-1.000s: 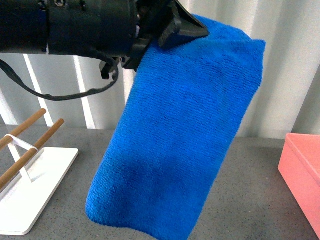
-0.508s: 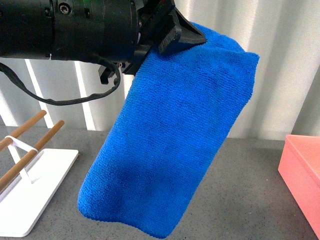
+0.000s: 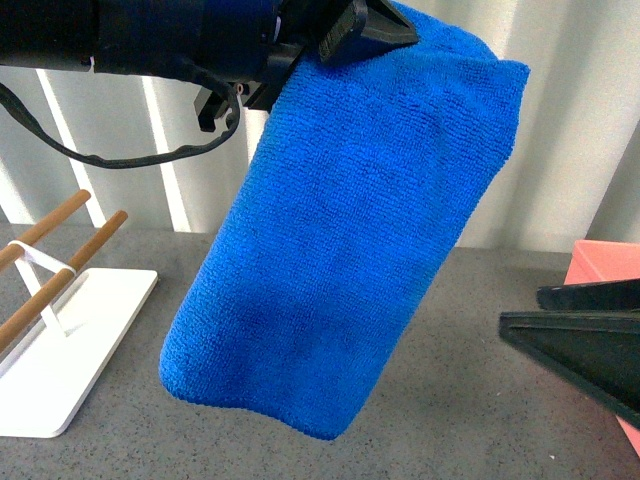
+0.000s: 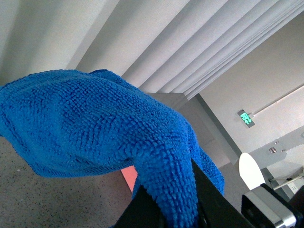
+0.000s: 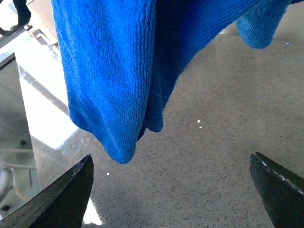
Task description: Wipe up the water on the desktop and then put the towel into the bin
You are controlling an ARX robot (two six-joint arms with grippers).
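Note:
The blue towel (image 3: 350, 230) hangs in the air in a long fold, its lower edge above the dark grey speckled desktop (image 3: 470, 420). My left gripper (image 3: 350, 30) is shut on its top corner, high in the front view. In the left wrist view the towel (image 4: 95, 123) bulges over the black fingers of the left gripper (image 4: 175, 199). My right gripper (image 3: 580, 335) stands open at the lower right, in front of the pink bin (image 3: 600, 262). From the right wrist, the towel (image 5: 118, 71) hangs ahead of the open right gripper (image 5: 171, 190), apart from it.
A white rack (image 3: 60, 360) with two wooden rods stands on the desktop at the left. A pale ribbed wall runs behind. A few tiny bright specks (image 5: 198, 122) lie on the desktop (image 5: 213, 142) below the towel. A sliver of the pink bin (image 4: 129, 176) shows under the towel.
My right gripper has come into the front view at the lower right and now covers part of the bin. The left arm has risen a little and the hanging towel has swayed slightly.

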